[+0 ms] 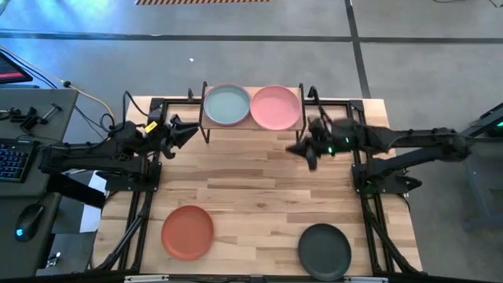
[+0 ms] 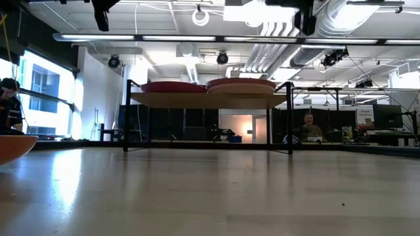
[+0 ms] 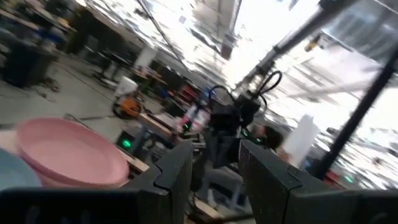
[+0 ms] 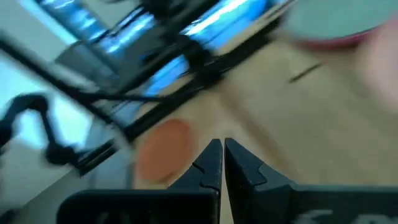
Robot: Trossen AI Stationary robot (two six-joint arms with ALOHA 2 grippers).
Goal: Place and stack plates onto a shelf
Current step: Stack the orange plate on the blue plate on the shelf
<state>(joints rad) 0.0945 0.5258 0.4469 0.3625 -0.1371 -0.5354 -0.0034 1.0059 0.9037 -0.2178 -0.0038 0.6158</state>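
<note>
The shelf [image 1: 253, 126] stands at the table's far middle. On its top lie a pale teal plate [image 1: 226, 104] at the left and a light pink plate [image 1: 275, 107] at the right. The low view shows a further plate under each, a magenta rim [image 2: 174, 86] at the left and a cream rim [image 2: 241, 89] at the right. The orange plate [image 1: 187, 231] rests on the table at near left, the black plate [image 1: 324, 248] at near right. My left gripper [image 1: 189, 132] is open and empty, left of the shelf. My right gripper [image 1: 302, 149] is shut and empty, just near of the shelf's right end.
Black frame rails [image 1: 141, 196] run along both sides of the table. The wooden table [image 1: 259, 196] lies between the shelf and the two near plates. A desk with a keyboard [image 1: 12, 157] stands off the table's left. A person [image 2: 308, 128] sits far behind in the room.
</note>
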